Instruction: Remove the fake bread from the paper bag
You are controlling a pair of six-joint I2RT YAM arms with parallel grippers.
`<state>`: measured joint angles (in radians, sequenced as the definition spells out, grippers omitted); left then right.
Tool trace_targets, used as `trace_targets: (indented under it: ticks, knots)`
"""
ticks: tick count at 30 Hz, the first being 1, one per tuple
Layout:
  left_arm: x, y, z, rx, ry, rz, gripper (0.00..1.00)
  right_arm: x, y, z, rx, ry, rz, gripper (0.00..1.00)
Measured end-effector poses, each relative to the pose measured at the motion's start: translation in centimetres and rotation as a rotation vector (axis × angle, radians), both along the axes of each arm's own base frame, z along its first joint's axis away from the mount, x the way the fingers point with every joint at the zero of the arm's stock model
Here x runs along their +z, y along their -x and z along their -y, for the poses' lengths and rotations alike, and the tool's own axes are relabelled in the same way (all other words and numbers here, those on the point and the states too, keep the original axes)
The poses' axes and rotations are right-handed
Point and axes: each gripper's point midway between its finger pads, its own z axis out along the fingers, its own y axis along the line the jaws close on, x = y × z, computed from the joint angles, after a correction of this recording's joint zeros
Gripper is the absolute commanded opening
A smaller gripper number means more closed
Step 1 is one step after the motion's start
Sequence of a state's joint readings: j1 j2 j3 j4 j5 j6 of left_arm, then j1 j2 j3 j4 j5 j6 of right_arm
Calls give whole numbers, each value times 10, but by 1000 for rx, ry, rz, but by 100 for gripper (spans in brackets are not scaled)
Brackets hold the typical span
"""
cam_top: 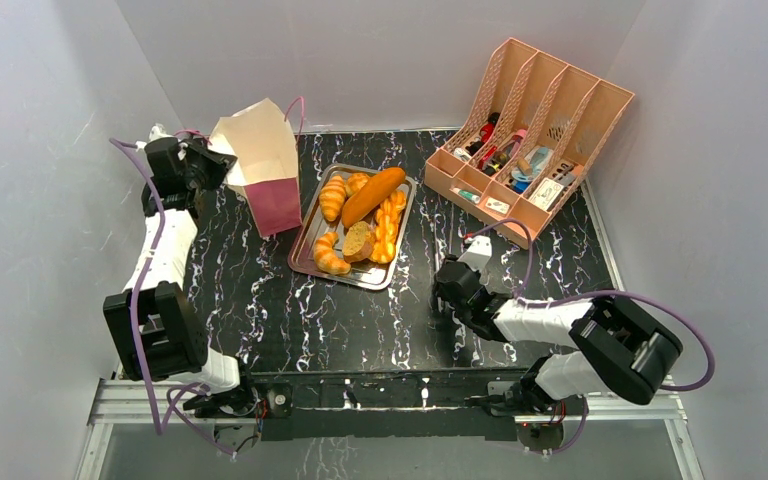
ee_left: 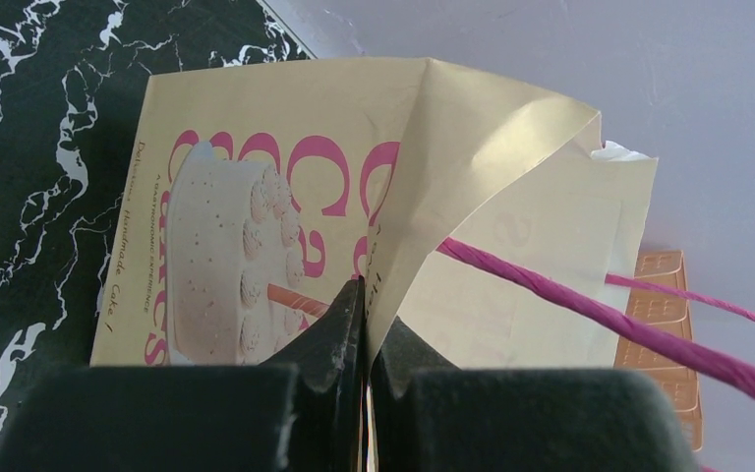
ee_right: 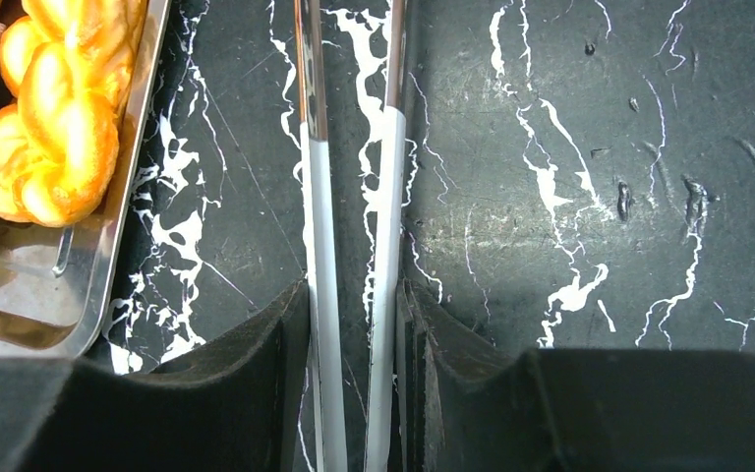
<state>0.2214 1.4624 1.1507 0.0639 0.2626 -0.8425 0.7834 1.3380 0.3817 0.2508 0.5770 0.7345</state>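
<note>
Bright even light, soft shadows, sheen on tray [ee_right: 20,295]; foregrounds blurred

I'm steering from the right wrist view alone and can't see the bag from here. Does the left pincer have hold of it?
Observer: Yes. The left pincer is shut on the top edge of the paper bag.
Operator: How is the bag sitting?
Observer: It stands upright at the back left of the table, just left of the metal tray.
Operator: I only see a braided loaf on that tray. Is the baguette there too?
Observer: Yes, the baguette lies slantwise across the tray's far end.
</note>
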Motion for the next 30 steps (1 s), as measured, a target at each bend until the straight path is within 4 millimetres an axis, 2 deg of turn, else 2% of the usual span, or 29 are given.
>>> trace_targets:
  ticks: [2,10,19,23,30]
  knots:
    - [-2,0,0,-2,6,-1,1,-2,0,0,0,4,-4,33]
    - [-10,3,-5,10,16,-16,23,-8,-2,-2,-1,20,-21,41]
    - [-15,5,-5,13,23,-28,36,-7,-4,-4,-1,22,-23,52]
    - [-16,5,-6,14,22,-29,49,-7,-4,-4,-1,22,-24,54]
    - [-10,12,-5,19,22,-19,54,-5,-3,-3,-1,21,-23,55]
